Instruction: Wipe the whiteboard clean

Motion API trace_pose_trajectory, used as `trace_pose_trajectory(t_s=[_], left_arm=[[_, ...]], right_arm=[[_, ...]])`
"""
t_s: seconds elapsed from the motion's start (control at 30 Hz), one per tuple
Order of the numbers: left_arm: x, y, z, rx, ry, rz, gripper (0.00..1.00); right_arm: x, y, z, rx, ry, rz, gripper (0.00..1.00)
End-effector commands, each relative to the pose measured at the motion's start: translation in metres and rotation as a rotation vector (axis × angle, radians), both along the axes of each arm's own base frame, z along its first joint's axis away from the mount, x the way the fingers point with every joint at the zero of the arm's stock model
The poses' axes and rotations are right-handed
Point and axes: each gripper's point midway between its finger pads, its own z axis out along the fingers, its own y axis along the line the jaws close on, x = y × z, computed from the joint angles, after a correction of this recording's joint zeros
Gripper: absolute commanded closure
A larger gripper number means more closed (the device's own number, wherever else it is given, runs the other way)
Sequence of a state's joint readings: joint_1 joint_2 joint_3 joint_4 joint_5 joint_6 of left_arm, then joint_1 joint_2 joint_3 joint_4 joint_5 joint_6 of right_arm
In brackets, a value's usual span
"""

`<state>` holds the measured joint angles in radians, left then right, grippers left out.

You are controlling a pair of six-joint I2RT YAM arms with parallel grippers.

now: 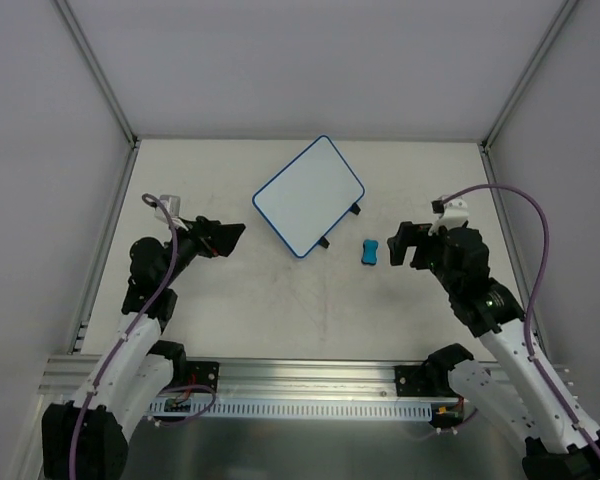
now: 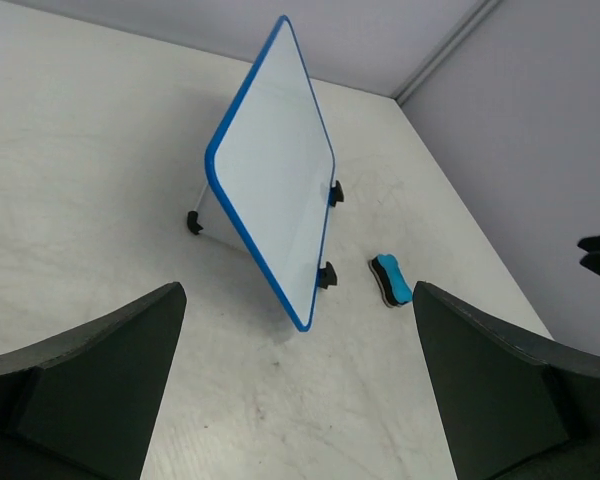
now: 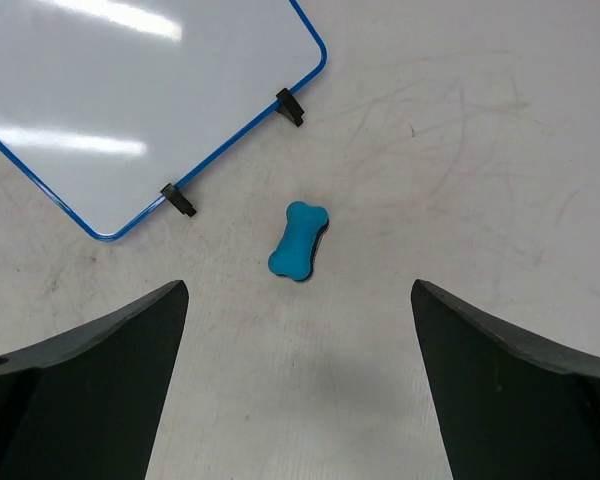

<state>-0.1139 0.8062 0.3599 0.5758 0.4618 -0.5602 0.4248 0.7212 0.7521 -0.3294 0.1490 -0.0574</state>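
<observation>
Pale table [image 1: 230,310] holds the whiteboard [image 1: 309,196] and blue eraser [image 1: 369,252]. Left claw [image 1: 227,238] and right claw [image 1: 400,245] hang low, pointing inward, both wide open, empty.

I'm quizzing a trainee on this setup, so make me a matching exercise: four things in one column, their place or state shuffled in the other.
1 whiteboard
2 eraser
3 left gripper
4 right gripper

A open, beside the eraser
B blue rim, blank
C open, left of the whiteboard
D small blue block on the table

Pairs: 1-B, 2-D, 3-C, 4-A
</observation>
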Motion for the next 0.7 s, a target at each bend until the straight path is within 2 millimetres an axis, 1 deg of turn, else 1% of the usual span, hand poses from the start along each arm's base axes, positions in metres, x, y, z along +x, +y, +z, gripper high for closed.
trace_pose_trajectory(t_s=[0.0,0.03,0.1,0.13,0.17,0.2,0.23,0.27,0.3,0.33,0.37,0.43,0.63,0.67], left_arm=[[-0.013,0.031,-0.037,0.103,0.158,0.165,0.01],[-0.022,0.033,-0.031,0.089,0.131,0.172,0.01],[-0.033,0.032,-0.042,0.071,0.151,0.169,0.01],[-0.038,0.031,-0.042,0.065,0.145,0.157,0.01],[-0.043,0.031,-0.036,0.059,0.11,0.158,0.01],[-0.049,0.032,-0.045,0.073,0.135,0.157,0.01],[-0.053,0.035,-0.042,0.075,0.11,0.169,0.01],[-0.055,0.036,-0.044,0.077,0.109,0.174,0.01],[-0.057,0.037,-0.046,0.081,0.105,0.175,0.01],[-0.06,0.037,-0.052,0.082,0.114,0.176,0.01],[-0.063,0.038,-0.046,0.076,0.083,0.179,0.01],[-0.066,0.039,-0.049,0.078,0.084,0.183,0.01],[-0.071,0.04,-0.037,0.07,0.043,0.189,0.01],[-0.07,0.04,-0.04,0.074,0.053,0.19,0.01]], right_arm=[[-0.02,-0.014,-0.003,-0.02,-0.033,-0.007,0.01],[-0.026,-0.019,-0.012,-0.03,-0.021,-0.014,0.01],[-0.032,-0.024,-0.013,-0.015,-0.035,-0.037,0.01],[-0.037,-0.025,-0.009,0.003,-0.06,-0.033,0.01],[-0.041,-0.027,-0.012,0.003,-0.057,-0.039,0.01],[-0.043,-0.031,-0.014,0.006,-0.059,-0.056,0.01],[-0.048,-0.034,-0.015,0.008,-0.068,-0.062,0.01],[-0.05,-0.036,-0.022,0.003,-0.061,-0.07,0.01],[-0.051,-0.038,-0.024,0.013,-0.065,-0.079,0.01],[-0.052,-0.037,-0.024,0.021,-0.071,-0.075,0.01],[-0.054,-0.038,-0.022,0.034,-0.089,-0.077,0.01],[-0.056,-0.04,-0.023,0.039,-0.095,-0.087,0.01],[-0.056,-0.042,-0.025,0.034,-0.091,-0.097,0.01],[-0.056,-0.042,-0.025,0.031,-0.089,-0.097,0.01]])
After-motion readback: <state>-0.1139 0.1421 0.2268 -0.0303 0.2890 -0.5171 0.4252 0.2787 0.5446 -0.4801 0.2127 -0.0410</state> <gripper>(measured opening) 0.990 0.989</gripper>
